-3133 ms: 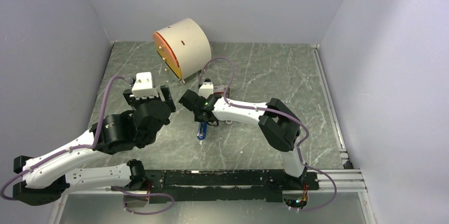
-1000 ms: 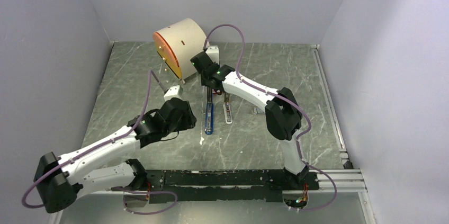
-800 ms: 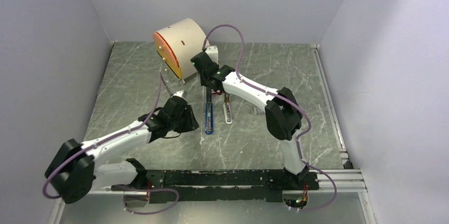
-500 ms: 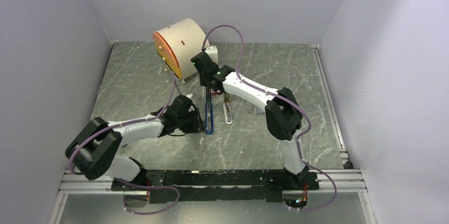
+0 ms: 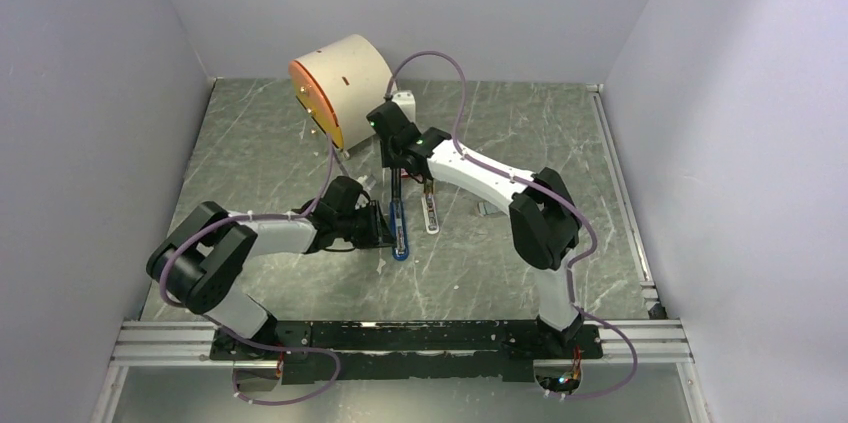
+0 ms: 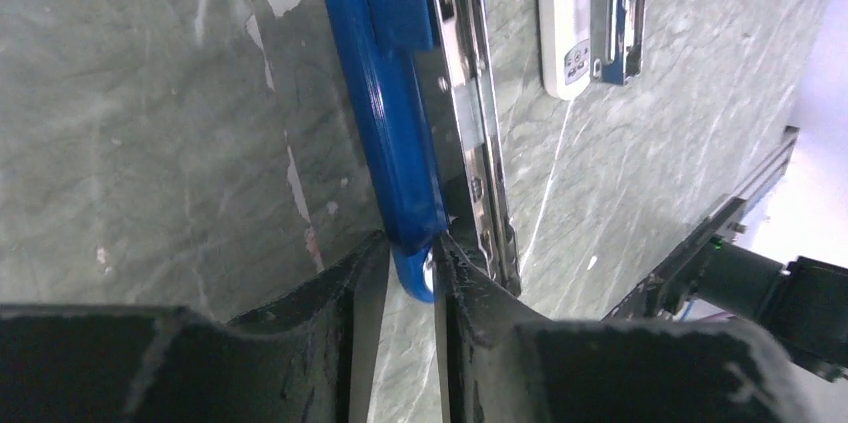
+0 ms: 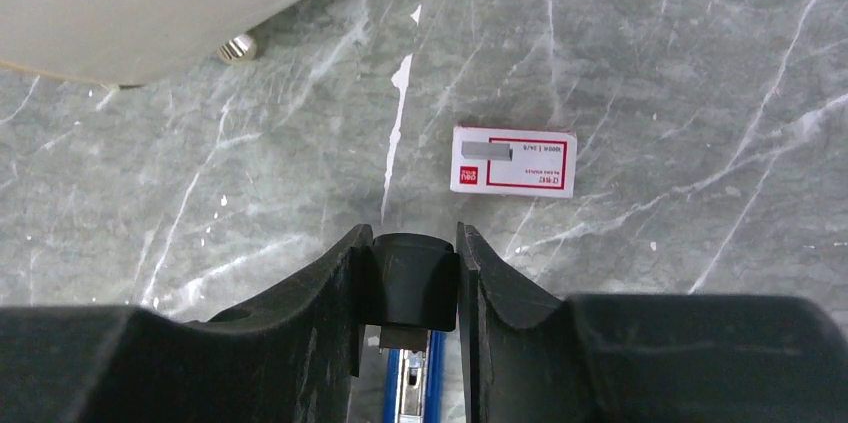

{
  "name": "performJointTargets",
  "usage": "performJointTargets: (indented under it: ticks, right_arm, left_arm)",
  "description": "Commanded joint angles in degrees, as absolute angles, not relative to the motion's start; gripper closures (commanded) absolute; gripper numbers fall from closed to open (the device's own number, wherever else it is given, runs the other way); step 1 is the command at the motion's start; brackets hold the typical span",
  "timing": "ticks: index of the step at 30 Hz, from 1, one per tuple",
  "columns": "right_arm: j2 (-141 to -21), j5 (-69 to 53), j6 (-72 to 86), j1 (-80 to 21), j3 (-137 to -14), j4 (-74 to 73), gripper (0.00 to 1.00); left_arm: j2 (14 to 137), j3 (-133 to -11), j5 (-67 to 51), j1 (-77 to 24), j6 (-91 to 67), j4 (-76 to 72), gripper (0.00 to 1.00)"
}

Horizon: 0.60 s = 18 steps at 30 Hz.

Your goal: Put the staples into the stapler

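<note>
Near table centre, held opened along the near-far line, far end raised off the table: blue stapler [image 5: 399, 228], silver channel facing up. Clamped at its black far end by right gripper [image 7: 412, 239]. About to be pinched at its blue near tip by left gripper [image 6: 408, 245], fingers still closing in the wrist view. Step in hand, by judgement: pinning both ends to hold the channel open for loading. Best done by gripping only the blue arm, not the silver channel just right of it; otherwise risks squeezing the two together. Press down lightly, no twisting, no dragging toward pale stapler [image 5: 430, 213] just to the right. Small grey strip [image 5: 486, 208] further right, well apart, likely the staples but too small to be sure; not yet in the channel. Red-and-white staple box [image 7: 513, 161] on table [image 5: 250, 143] past the far end, near round drum [image 5: 345, 83]. Probably needs one gripper freed to fetch the strip; release gently to avoid nudging the stapler.
</note>
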<state>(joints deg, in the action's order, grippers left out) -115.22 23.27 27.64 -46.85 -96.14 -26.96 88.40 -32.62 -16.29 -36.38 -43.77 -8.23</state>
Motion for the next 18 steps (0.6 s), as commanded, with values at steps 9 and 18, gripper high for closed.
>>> performJointTargets:
  ticks: [9,18]
  right_arm:
    - [-108.4,24.3,29.9,-49.2,-90.4,-25.4,0.81]
    - [-106.5,25.1,30.0,-51.1,-87.4,-24.2,0.81]
  left_arm:
    - [97.9,-27.9,-14.8,-35.6,-46.0,-9.8,0.79]
    - [99.3,-30.4,-8.3,-35.7,-43.5,-4.1,0.86]
